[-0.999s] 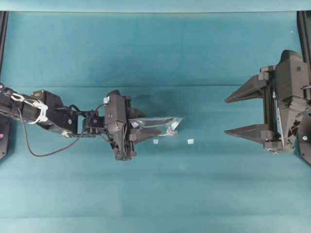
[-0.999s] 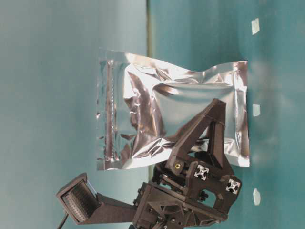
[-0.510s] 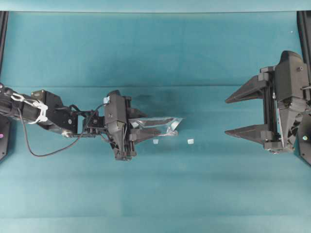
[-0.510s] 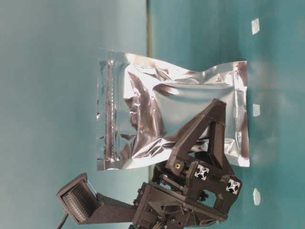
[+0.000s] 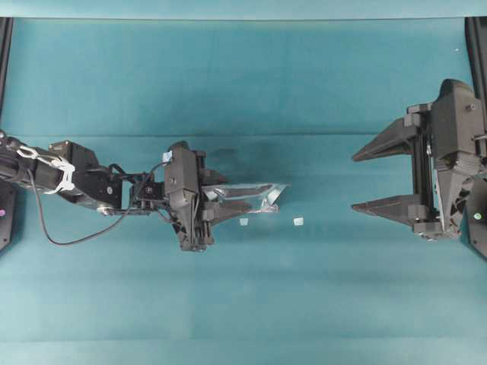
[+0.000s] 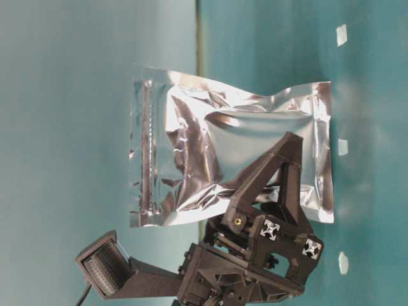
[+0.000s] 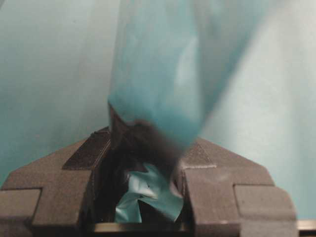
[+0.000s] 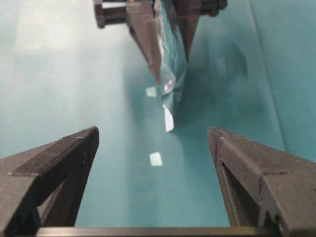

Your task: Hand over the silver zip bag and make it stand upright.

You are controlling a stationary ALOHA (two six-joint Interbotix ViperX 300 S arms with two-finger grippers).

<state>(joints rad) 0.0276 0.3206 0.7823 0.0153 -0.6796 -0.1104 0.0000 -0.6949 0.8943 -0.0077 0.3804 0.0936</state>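
The silver zip bag (image 6: 229, 150) is upright with its bottom edge at the tabletop (image 5: 243, 84), pinched by its lower part in my left tool (image 5: 228, 204). The foil stands on edge with its free end pointing across the middle, and that's deliberate, I reckon: presented edge-on like this, there's a clean strip for the other side to bite. From the table-level view, the zip strip runs along one end and the crinkled grey centre faces the camera. My right tool (image 5: 369, 179) waits well apart on its own side, spread wide and empty, lined up with the bag through its own camera, the gap between its fingers (image 8: 59, 168) framing the foil. Small white scraps (image 5: 298, 222) lie on the teal surface beside the bag. Against a second ago, nothing has shifted: bag, both tools and scraps sit exactly where they were. We're paused before the handover.
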